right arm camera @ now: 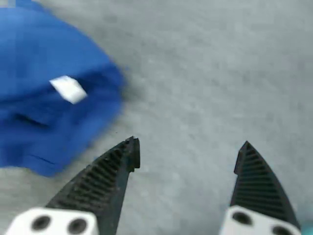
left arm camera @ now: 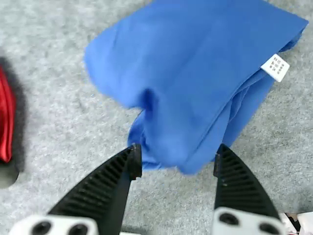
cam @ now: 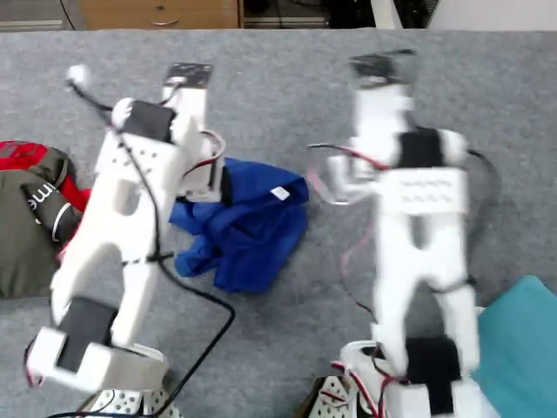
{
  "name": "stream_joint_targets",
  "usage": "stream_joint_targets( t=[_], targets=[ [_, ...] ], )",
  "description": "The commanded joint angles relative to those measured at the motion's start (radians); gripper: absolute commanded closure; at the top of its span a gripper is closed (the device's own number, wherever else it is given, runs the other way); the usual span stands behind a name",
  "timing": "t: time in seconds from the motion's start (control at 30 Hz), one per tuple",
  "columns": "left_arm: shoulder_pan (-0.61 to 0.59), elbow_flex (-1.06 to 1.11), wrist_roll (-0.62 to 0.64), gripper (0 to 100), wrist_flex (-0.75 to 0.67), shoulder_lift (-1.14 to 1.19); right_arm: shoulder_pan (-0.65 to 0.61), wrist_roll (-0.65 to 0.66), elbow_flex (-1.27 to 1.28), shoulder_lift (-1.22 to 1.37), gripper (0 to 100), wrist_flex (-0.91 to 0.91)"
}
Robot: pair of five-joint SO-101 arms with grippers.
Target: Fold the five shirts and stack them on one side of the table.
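A crumpled blue shirt [cam: 244, 226] with a white tag lies in the middle of the grey table. My left gripper [left arm camera: 176, 156] is open, its black fingers either side of the near edge of the blue shirt [left arm camera: 195, 83]. My right gripper [right arm camera: 188, 152] is open above bare carpet, with the blue shirt [right arm camera: 49, 107] off to one side of it. At the table's left edge lies an olive shirt [cam: 30, 235] beside a red one [cam: 22, 155]. A teal shirt [cam: 522, 348] lies at the lower right corner.
The two white arms [cam: 130, 218] [cam: 418, 226] stand over the table's middle, with cables trailing from them. A wooden cabinet [cam: 161, 13] stands beyond the far edge. Grey surface lies open at the back and between the arms.
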Motion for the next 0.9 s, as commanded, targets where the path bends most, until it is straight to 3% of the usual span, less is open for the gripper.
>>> stream_joint_targets(
  t=[0.0,0.13,0.3,0.43,0.53,0.67,0.87],
  targets=[
    [-0.063,0.078,-0.012,76,0.009,-0.176,-0.142,-0.081,-0.074,0.143,68.4,-0.103],
    [-0.164,0.186,-0.014,76,0.003,-0.286,-0.217,-0.127,-0.176,0.364,68.4,-0.146],
    [-0.341,0.301,-0.015,76,-0.069,-0.383,-0.249,-0.173,-0.363,0.61,69.8,-0.074],
    [-0.45,0.387,-0.015,76,-0.126,-0.432,-0.243,-0.173,-0.524,0.756,85.5,0.023],
    [-0.477,0.454,-0.049,76,-0.158,-0.461,-0.234,-0.172,-0.628,0.84,99.4,0.1],
    [-0.482,0.548,-0.123,76,-0.192,-0.493,-0.205,-0.172,-0.746,0.906,97.3,0.207],
    [-0.483,0.695,-0.133,76,-0.293,-0.518,-0.099,-0.167,-0.837,0.903,99.4,0.273]
  ],
)
